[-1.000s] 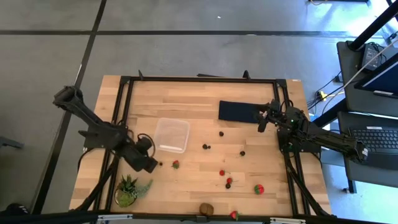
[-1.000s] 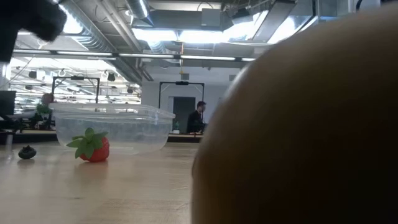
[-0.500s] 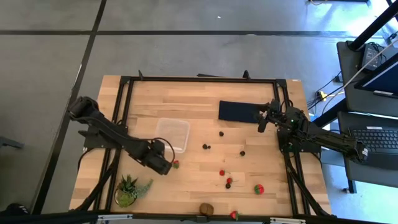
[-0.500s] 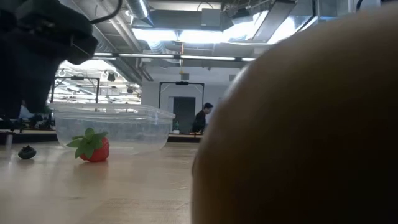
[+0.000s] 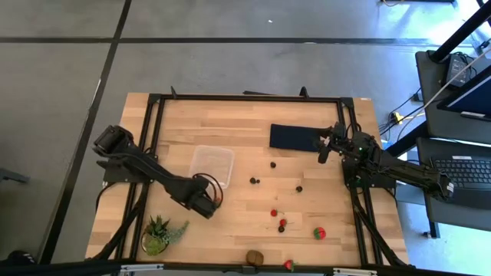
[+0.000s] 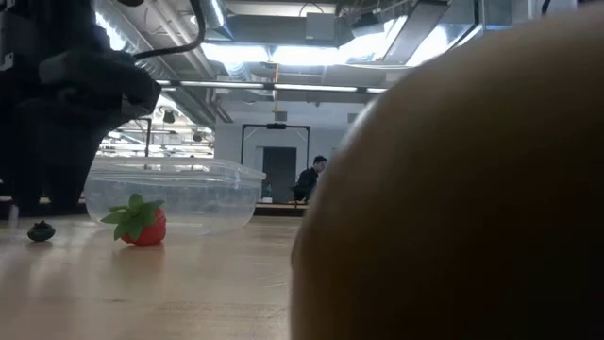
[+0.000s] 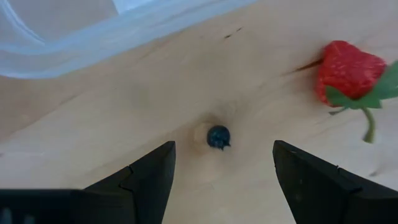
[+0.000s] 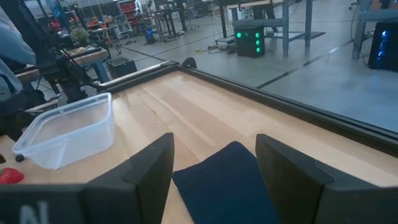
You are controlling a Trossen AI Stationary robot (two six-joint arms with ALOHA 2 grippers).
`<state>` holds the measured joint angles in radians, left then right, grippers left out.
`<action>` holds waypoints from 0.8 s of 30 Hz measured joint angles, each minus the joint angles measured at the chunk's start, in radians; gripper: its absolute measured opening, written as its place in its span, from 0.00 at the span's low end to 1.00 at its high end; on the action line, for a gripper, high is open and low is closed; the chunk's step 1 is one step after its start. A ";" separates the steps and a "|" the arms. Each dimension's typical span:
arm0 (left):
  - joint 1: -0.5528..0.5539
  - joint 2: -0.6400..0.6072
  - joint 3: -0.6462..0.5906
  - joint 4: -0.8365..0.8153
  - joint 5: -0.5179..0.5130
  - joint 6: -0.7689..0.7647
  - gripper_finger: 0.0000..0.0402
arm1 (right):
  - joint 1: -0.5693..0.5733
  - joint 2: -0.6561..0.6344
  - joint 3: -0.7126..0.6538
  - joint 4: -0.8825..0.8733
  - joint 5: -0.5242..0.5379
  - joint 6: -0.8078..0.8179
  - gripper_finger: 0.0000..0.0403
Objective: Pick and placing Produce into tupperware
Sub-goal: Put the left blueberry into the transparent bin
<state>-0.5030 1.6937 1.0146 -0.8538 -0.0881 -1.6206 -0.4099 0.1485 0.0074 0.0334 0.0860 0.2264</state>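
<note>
Left wrist view: berry [image 7: 218, 137] between spread jaws.

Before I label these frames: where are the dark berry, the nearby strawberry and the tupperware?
dark berry [image 7: 218, 137]: left wrist view, its centre.
strawberry [image 7: 347, 70]: left wrist view, red flesh.
tupperware [image 5: 212, 165]: high view, clear floor.

Robotics lab / industrial workshop floor. Grey concrete floor [image 5: 230, 61] with dark floor lines, exposed ceiling ducts [image 6: 170, 57] and strip lights overhead. Wooden table [image 5: 238, 123] in black metal frame. Laptop [image 5: 464, 172] on dark side desk at right. More workbenches [image 8: 273, 12] and green-lit equipment box [image 8: 252, 42] in background; person [image 6: 309, 181] seated by far doorway.
</note>
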 joint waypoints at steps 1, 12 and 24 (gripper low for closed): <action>0.000 0.006 0.000 -0.003 -0.004 0.000 0.65 | 0.000 0.000 0.000 0.000 0.000 0.000 0.57; 0.004 0.029 0.000 -0.007 -0.012 0.000 0.65 | 0.000 0.000 0.000 0.000 0.000 0.000 0.57; 0.008 0.029 -0.029 0.060 -0.011 0.000 0.65 | 0.000 0.000 0.000 0.000 0.000 0.001 0.57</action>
<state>-0.4954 1.7229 0.9857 -0.7934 -0.0994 -1.6207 -0.4103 0.1486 0.0074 0.0330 0.0860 0.2272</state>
